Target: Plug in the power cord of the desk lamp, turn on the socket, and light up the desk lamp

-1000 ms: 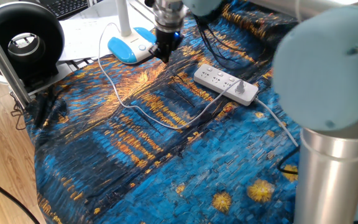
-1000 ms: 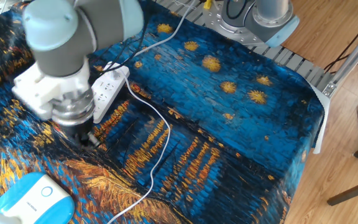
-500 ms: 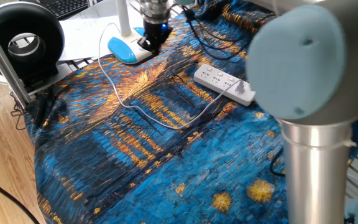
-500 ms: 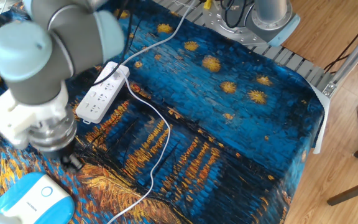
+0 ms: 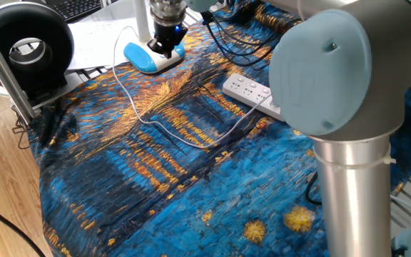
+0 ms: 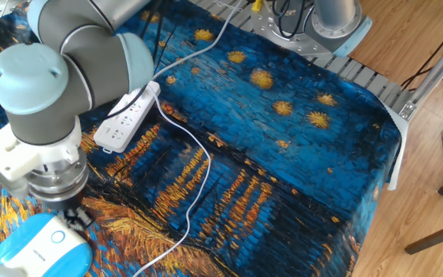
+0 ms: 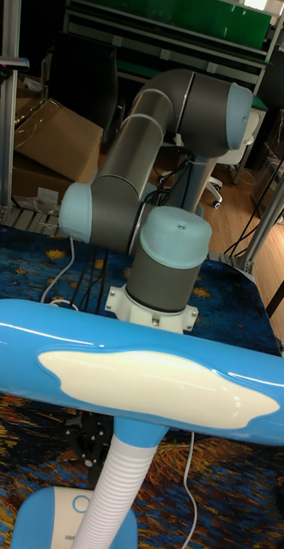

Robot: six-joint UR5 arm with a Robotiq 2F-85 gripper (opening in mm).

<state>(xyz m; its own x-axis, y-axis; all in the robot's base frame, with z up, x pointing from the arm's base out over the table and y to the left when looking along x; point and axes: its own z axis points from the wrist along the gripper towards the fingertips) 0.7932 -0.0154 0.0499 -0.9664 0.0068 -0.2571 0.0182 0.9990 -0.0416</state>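
The desk lamp's light-blue base (image 5: 147,57) stands at the far edge of the table, also seen as the base (image 6: 41,242) in the other fixed view. My gripper (image 5: 165,46) hangs just over its white top, fingers together with nothing held; the same gripper (image 6: 74,220) shows at the base's edge. Whether it touches the button I cannot tell. The thin white power cord (image 5: 155,126) loops across the cloth to the socket (image 5: 247,89), whose right end my arm hides. The cord (image 6: 196,181) reaches the socket (image 6: 126,115) near its thick cable. In the tall view the lamp head (image 7: 150,382) fills the front.
A black round fan-like device (image 5: 26,48) stands at the far left beside a metal post. Black cables (image 5: 237,44) trail behind the socket. A blue-and-gold painted cloth (image 5: 191,185) covers the table. My arm's large elbow (image 5: 334,71) blocks the right side.
My gripper has travelled from the cloth near the socket over to the lamp base and now sits above its top. Cord, socket and lamp have not moved.
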